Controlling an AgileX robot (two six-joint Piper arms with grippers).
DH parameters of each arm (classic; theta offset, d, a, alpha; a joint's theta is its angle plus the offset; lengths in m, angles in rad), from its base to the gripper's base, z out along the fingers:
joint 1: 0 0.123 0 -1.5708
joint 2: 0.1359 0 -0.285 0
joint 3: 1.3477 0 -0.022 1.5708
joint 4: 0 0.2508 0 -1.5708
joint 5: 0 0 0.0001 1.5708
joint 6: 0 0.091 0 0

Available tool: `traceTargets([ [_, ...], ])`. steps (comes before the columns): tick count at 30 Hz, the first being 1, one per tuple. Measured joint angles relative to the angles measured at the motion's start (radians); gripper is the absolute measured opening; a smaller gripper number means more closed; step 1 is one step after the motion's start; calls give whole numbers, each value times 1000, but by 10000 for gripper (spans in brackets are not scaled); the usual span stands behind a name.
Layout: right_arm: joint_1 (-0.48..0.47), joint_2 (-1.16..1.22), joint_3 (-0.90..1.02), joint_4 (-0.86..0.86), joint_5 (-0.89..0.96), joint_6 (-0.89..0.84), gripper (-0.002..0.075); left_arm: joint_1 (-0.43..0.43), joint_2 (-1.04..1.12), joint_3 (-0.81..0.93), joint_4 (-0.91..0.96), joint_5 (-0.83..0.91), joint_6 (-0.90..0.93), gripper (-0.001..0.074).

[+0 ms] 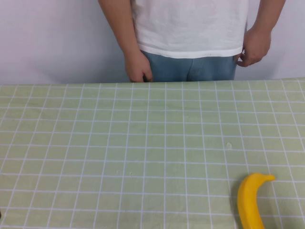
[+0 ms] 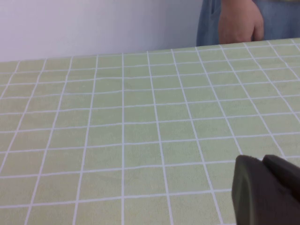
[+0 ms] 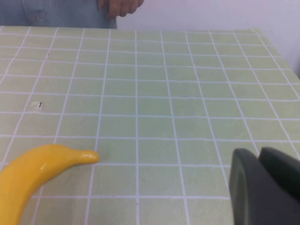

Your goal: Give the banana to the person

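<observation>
The yellow banana (image 1: 250, 200) lies on the green gridded table near its front right, stem tip pointing to the far right. It also shows in the right wrist view (image 3: 33, 173). The person (image 1: 190, 28) in a white T-shirt and jeans stands behind the far edge, hands hanging at the sides. My right gripper (image 3: 259, 154) hovers low over the table to the right of the banana, apart from it, fingers together and empty. My left gripper (image 2: 262, 161) is low over the table's front left, fingers together and empty. Neither gripper shows in the high view.
The table (image 1: 143, 143) is covered by a light green mat with a white grid. Its far edge meets a white wall (image 1: 47, 38). A small speck (image 1: 229, 144) sits on the mat beyond the banana.
</observation>
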Motion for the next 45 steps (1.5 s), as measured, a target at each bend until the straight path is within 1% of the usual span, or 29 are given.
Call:
traceTargets([
  [28,0,0,0,-7,-23,0,-7,0,0,0,0,0,0,3],
  [32,0,0,0,-7,-104,0,-7,0,0,0,0,0,0,3],
  [35,0,0,0,-7,-208,0,-7,0,0,0,0,0,0,3],
  [41,0,0,0,0,-520,0,-7,0,0,0,0,0,0,3],
  [43,0,0,0,0,-563,0,-7,0,0,0,0,0,0,3],
  [45,0,0,0,0,-567,0,-7,0,0,0,0,0,0,3],
])
